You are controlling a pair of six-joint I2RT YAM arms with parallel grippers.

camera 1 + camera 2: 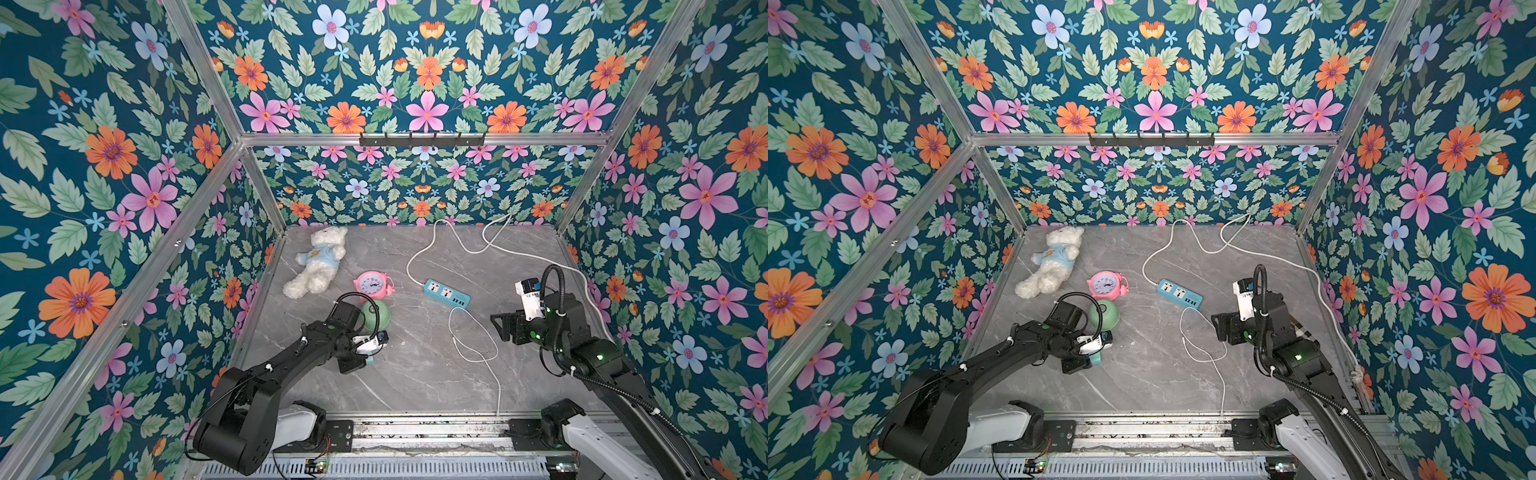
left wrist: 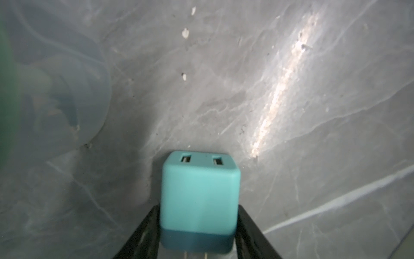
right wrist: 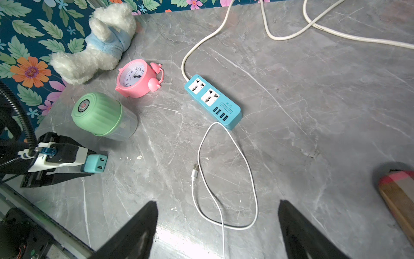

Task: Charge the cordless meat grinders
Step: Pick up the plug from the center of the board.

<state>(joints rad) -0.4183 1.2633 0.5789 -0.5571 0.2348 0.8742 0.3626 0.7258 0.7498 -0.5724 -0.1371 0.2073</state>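
Note:
The mint-green meat grinder (image 1: 376,316) (image 1: 1106,314) (image 3: 98,113) stands upright on its clear cup, left of centre on the grey table. Just in front of it my left gripper (image 1: 368,360) (image 2: 199,208) is shut on a small teal plug adapter (image 2: 200,190) (image 3: 95,163), one finger against each side, low over the table. My right gripper (image 1: 500,326) (image 3: 217,203) hovers open and empty over the right side. A thin white USB cable (image 3: 226,175) lies looped below it, its plug end (image 3: 195,170) loose on the table.
A blue power strip (image 1: 446,294) (image 3: 212,101) lies mid-table, its thick white cord (image 1: 457,245) running to the back wall. A pink alarm clock (image 1: 373,284) and a white teddy bear (image 1: 318,259) sit behind the grinder. A wooden object (image 3: 396,197) lies far right.

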